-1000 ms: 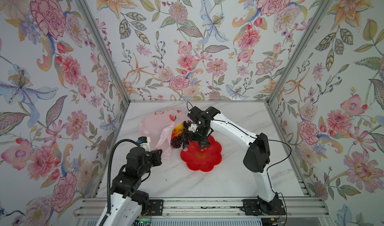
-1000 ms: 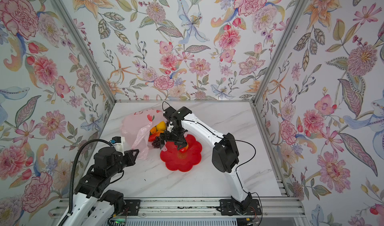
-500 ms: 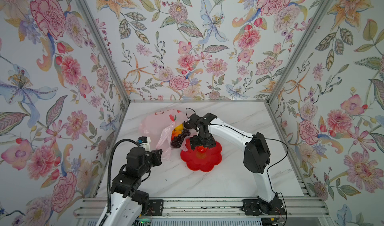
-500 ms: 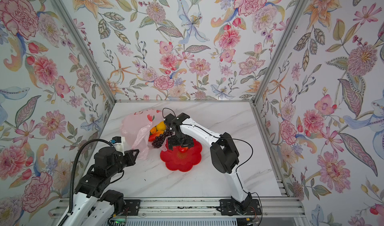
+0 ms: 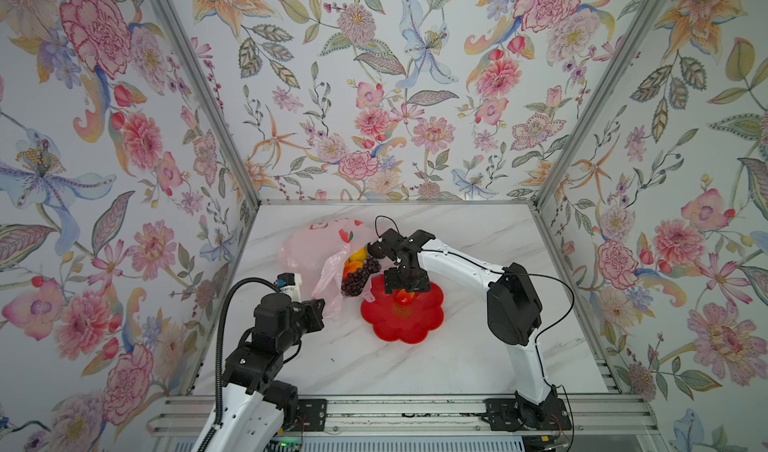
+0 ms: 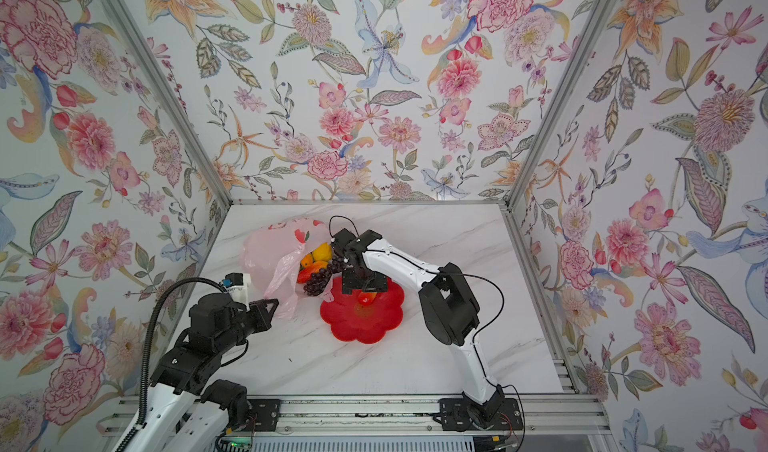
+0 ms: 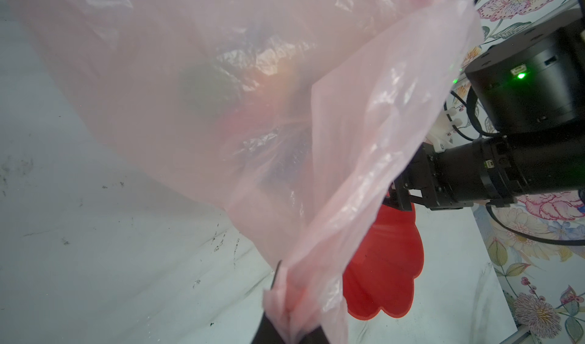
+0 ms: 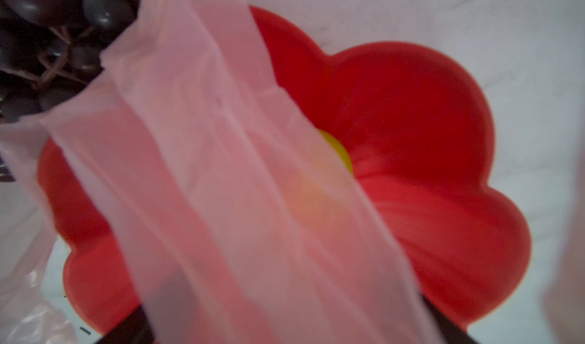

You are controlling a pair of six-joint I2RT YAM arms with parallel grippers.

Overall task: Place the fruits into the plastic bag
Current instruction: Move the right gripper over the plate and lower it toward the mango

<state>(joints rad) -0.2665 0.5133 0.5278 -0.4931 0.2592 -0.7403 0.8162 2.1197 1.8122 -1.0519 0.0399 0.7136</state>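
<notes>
Mango (image 5: 402, 298) on red plate (image 5: 409, 329): light, rigid, probably slippery; grasp across middle. Right gripper (image 6: 365, 292) jaws open; left gripper (image 5: 319, 309) jaws clamp plastic bag (image 5: 307, 250).

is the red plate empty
No, in a top view one red-orange fruit lies on the red plate, near its far edge.

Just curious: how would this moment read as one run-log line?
left tool: shut on plastic bag | right tool: open, above mango on red plate | grapes: at bag mouth
</notes>
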